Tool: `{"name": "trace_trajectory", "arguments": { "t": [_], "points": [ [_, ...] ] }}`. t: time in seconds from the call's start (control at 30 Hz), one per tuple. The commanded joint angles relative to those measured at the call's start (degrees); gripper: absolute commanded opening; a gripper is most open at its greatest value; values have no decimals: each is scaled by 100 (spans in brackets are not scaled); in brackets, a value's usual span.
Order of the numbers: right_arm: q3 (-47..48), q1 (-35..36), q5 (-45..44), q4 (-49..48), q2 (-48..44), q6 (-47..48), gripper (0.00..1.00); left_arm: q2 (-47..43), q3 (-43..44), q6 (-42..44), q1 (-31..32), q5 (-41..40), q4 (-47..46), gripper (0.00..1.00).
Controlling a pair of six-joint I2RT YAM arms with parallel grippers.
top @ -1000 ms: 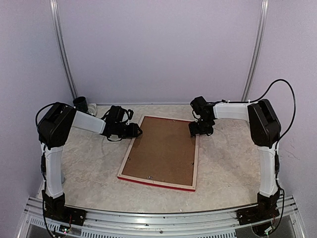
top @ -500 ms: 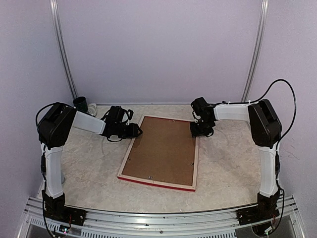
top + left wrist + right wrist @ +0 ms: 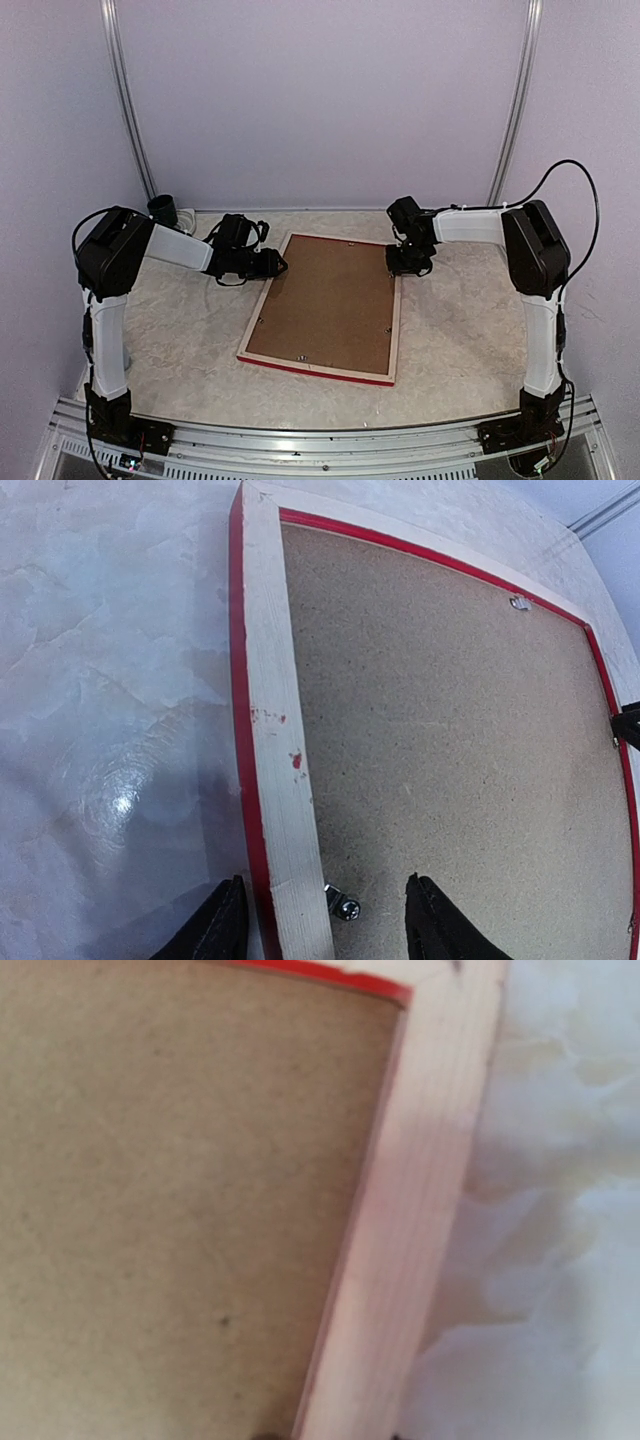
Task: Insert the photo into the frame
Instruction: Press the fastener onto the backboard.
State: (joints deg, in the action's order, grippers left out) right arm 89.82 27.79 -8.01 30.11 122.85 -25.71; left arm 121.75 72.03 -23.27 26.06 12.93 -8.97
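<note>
The frame (image 3: 258, 312) lies face down in the middle of the table, pale wood back up, red edge showing. A plain brown backing board (image 3: 325, 300) fills it. The photo is hidden. My left gripper (image 3: 278, 265) is open at the frame's far left corner. In the left wrist view (image 3: 325, 920) its jaws straddle the pale rail (image 3: 270, 700) and a small metal tab (image 3: 342, 908). My right gripper (image 3: 405, 265) is low over the far right corner. In the right wrist view (image 3: 330, 1436) only its fingertips show, either side of the rail (image 3: 420, 1190).
A dark cup (image 3: 163, 210) stands at the table's far left corner, behind my left arm. Walls close the table in on three sides. A metal rail (image 3: 320, 440) runs along the near edge.
My right gripper has partly closed at the frame's far right corner. The left arm and the frame have not visibly moved.
</note>
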Motion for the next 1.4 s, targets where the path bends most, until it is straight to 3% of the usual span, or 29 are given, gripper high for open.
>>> {"name": "trace_trajectory", "arguments": {
  "t": [0.0, 0.63, 0.83, 1.2, 1.37],
  "points": [
    [-163, -32, 148, 290, -4, -54, 23, -116, -159, -46, -39, 15, 133, 54],
    [1031, -54, 790, 1525, 602, 1564, 28, -193, -215, -80, -49, 66, 81, 53],
    [1384, -124, 750, 1670, 672, 1591, 29, -339, -295, -112, 13, 17, -60, 54],
    [1841, -164, 679, 1726, 1016, 1743, 29, -1097, -515, 55, 482, -1041, -175, 70],
    [2154, -193, 620, 1700, 1219, 1899, 29, -1065, -159, 209, 546, -1274, 83, 75]
  ]
}}
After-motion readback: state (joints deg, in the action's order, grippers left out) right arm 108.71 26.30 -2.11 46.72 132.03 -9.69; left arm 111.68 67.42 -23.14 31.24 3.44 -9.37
